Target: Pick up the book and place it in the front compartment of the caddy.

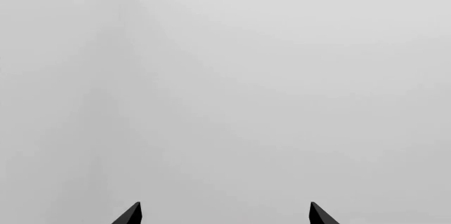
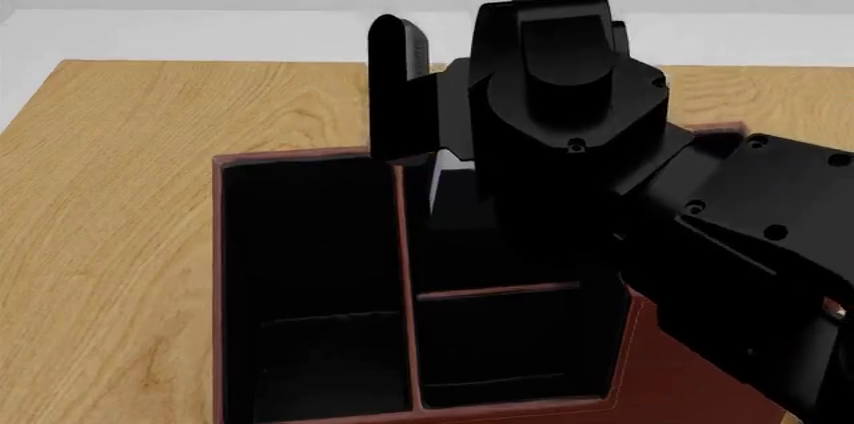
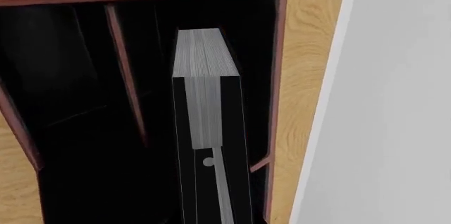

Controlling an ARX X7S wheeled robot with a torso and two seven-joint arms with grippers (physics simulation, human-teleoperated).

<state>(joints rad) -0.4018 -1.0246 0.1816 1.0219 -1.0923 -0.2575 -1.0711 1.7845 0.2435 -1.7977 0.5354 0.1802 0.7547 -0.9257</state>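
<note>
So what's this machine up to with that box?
The right gripper holds a black book upright, page edge showing, and has it above a compartment of the red-brown caddy on the wooden table. The gripper is shut on it, not yet released. The left gripper is open, facing only plain grey.

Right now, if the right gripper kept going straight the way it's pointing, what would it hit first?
Probably the caddy's black floor. The right gripper holds the book pointing down into a compartment along the caddy's outer wall, so the book would likely touch bottom first, though depth is unclear.

black arm [image 2: 574,134], caddy [image 2: 310,294], wooden table [image 2: 107,194]
</note>
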